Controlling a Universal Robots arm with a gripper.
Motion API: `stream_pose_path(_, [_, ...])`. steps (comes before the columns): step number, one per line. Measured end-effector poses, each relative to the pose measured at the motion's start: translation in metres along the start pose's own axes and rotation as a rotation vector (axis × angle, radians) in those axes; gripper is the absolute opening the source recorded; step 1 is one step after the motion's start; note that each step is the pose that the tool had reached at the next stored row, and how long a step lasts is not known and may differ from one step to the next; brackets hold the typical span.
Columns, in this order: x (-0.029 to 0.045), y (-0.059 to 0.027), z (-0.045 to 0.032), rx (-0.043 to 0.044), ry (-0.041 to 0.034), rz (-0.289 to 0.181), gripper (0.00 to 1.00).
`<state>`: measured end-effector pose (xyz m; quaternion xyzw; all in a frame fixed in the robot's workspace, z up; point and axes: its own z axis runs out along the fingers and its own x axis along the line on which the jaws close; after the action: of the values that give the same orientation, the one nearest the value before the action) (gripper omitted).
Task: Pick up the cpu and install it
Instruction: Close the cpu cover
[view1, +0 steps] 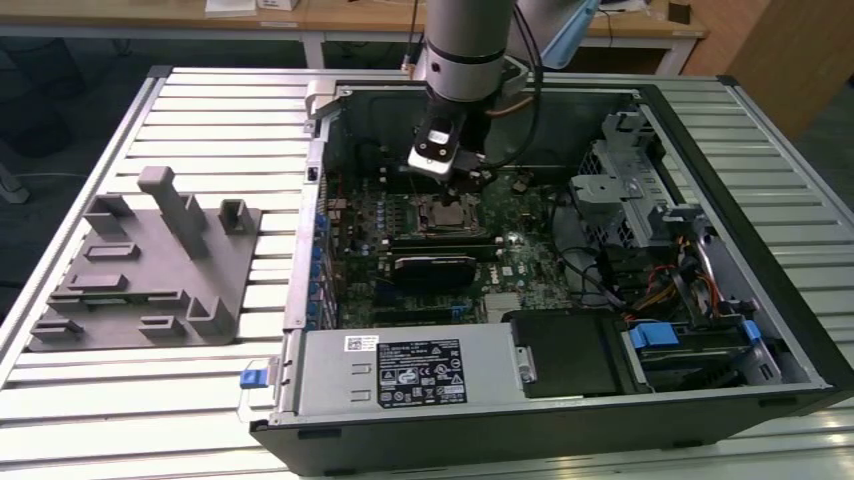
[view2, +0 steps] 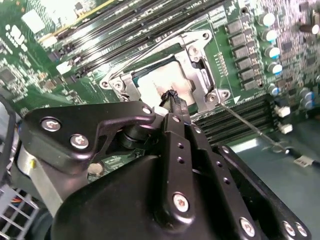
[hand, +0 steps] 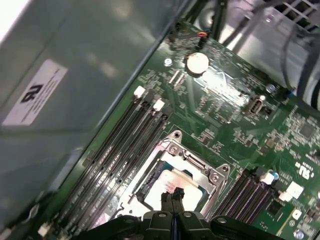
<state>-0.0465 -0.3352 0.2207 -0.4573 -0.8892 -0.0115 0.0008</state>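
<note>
A robot arm reaches down into an open computer case (view1: 694, 110) lying on a slatted metal tabletop (view1: 200, 110). The tool (view1: 454, 175) hangs over the green motherboard (view2: 30, 65). In both wrist views the tool (view2: 172, 96) (hand: 173, 195) has its two slim black fingers drawn narrow, pressed side by side with nothing held between them. The cpu (view2: 160, 82) (hand: 187, 187) lies directly under the tool's tips, its pale silvery top showing flat inside the metal socket frame (view2: 197, 57). Whether the tips touch the chip or hover just above it cannot be told. A thin metal lever (view2: 250, 125) slants away from one corner of the frame, close beside the tool. Rows of dark memory slots (hand: 135, 135) run along the socket on either side of the tool. A grey plastic tray (view1: 140, 270) with upright posts sits outside the case, well apart from the tool.
</note>
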Motion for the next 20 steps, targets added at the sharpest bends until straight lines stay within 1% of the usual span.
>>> stream_pose_path(6, [0.0, 0.0, 0.0001, 0.0032, -0.0005, -0.108, 0.11])
stream_pose_path(20, [0.0, 0.0, 0.0007, 0.007, 0.0029, -0.363, 0.11])
